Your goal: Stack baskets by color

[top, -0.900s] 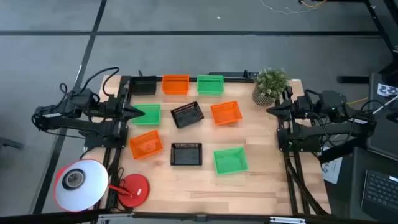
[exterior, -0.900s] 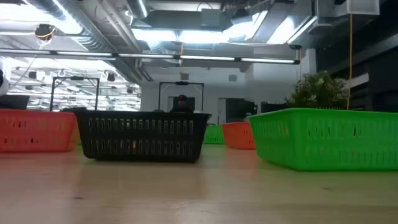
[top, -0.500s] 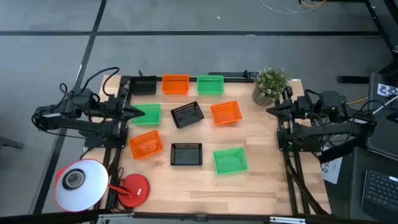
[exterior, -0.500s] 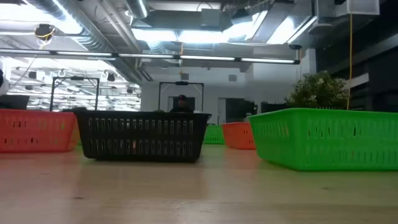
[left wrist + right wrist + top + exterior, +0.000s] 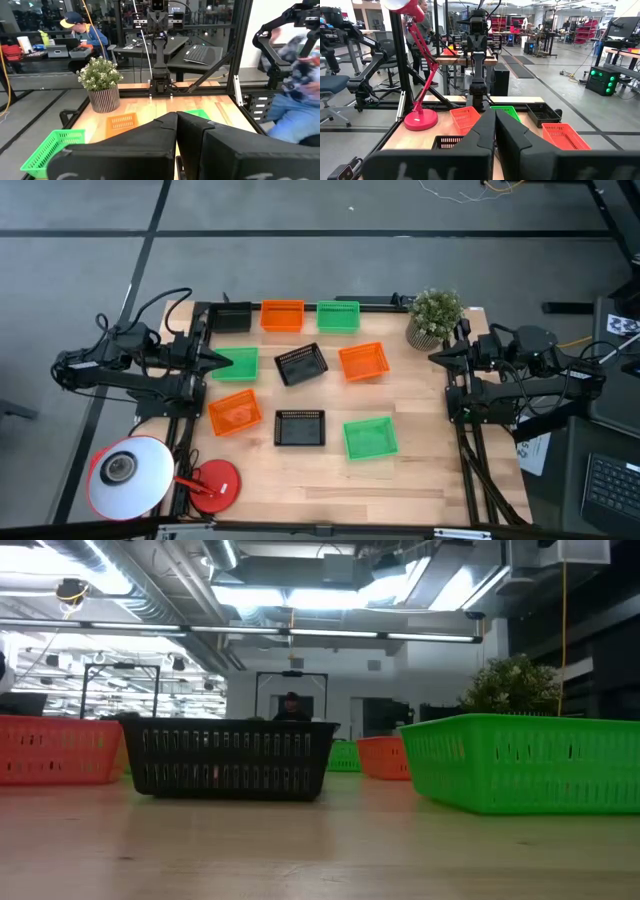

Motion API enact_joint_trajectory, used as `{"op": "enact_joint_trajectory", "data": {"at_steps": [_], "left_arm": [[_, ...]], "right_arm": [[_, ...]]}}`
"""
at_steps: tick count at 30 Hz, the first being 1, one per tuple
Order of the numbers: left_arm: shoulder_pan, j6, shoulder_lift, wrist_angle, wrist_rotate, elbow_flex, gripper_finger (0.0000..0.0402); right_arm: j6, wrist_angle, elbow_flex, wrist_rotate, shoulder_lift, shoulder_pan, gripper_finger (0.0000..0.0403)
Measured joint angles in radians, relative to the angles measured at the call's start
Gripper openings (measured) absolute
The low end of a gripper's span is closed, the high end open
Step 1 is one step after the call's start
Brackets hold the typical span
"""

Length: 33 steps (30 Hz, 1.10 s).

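Several baskets sit flat on the wooden table, three of each colour. Along the far edge stand a black one [image 5: 231,317], an orange one [image 5: 282,315] and a green one [image 5: 338,315]. Mid-table are a green one [image 5: 240,364], a turned black one [image 5: 301,364] and an orange one [image 5: 363,361]. Nearer lie an orange one [image 5: 235,413], a black one [image 5: 300,427] and a green one [image 5: 370,437]. My left gripper [image 5: 226,360] hovers shut over the left edge, its tip above the mid-table green basket. My right gripper [image 5: 434,357] waits shut at the right edge.
A potted plant [image 5: 436,315] stands at the far right corner, close to my right gripper. A red desk lamp [image 5: 205,483] with a white shade stands at the near left corner. Bare wood lies along the near edge [image 5: 330,485]. People are in the room beyond the table.
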Motion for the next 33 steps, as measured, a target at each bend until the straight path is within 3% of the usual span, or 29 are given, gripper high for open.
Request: {"op": "enact_joint_trajectory", "data": {"at_steps": [28, 33], "left_arm": [[0.0, 0.0, 0.0, 0.0, 0.0, 0.0, 0.0], [0.0, 0.0, 0.0, 0.0, 0.0, 0.0, 0.0]], "right_arm": [[0.032, 0.036, 0.0, -0.001, 0.005, 0.0, 0.0014], [0.09, 0.036, 0.0, -0.063, 0.005, 0.0, 0.0014]]}}
